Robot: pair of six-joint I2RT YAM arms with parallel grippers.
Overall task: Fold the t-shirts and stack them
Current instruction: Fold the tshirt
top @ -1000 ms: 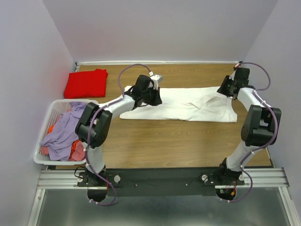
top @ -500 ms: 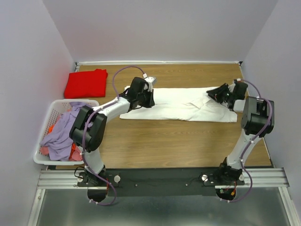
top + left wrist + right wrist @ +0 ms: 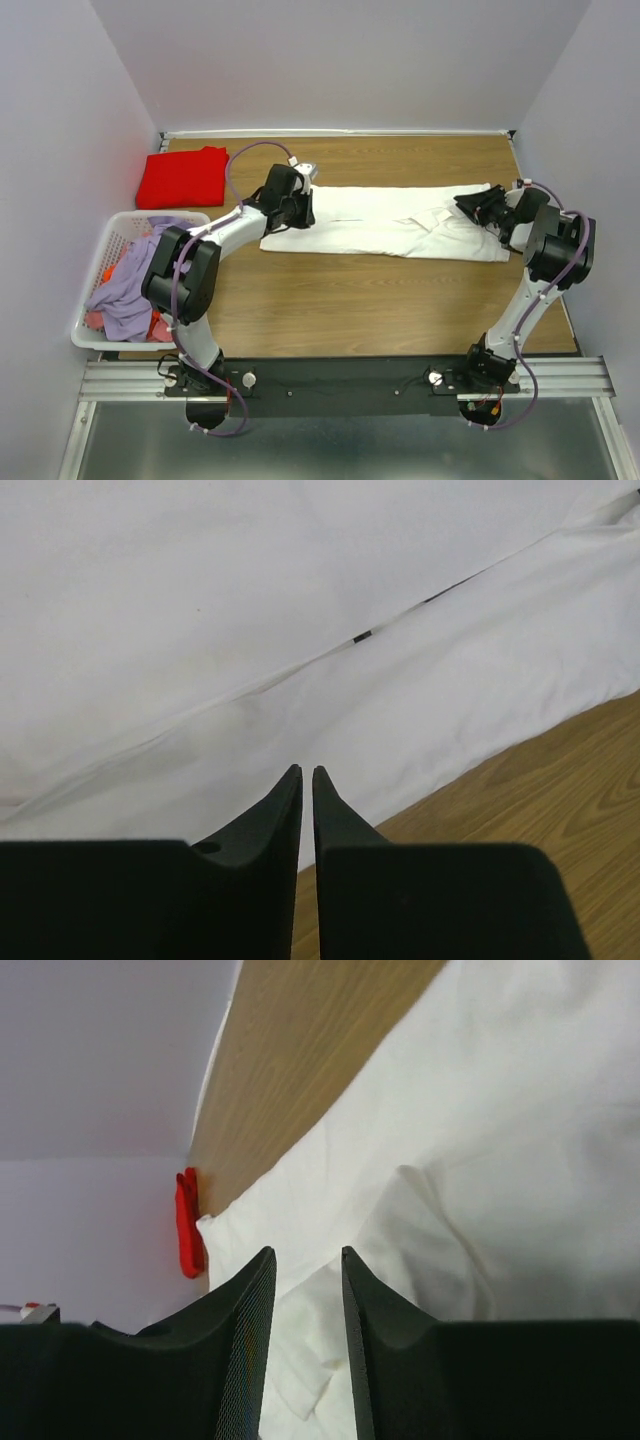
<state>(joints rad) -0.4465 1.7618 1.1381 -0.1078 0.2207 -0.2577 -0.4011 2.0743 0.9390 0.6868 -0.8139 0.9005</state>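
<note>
Top view alone shows laundry basket. Wrist views: left fingers nearly closed, right fingers slightly parted, both empty over white t-shirt.

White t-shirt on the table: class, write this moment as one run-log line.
white t-shirt: lengthwise folded strip on table | left gripper: nearly shut, nothing held | right gripper: open over shirt | red t-shirt: folded, far-left corner

Soft, even light is filling the overhead view, and the arms are casting only faint shadows on the desk. The white t-shirt is glaring nearly featureless, especially in the left wrist view. In both wrist views the near black fingers are blurring at their edges, and the far cloth is looking slightly soft.
</note>
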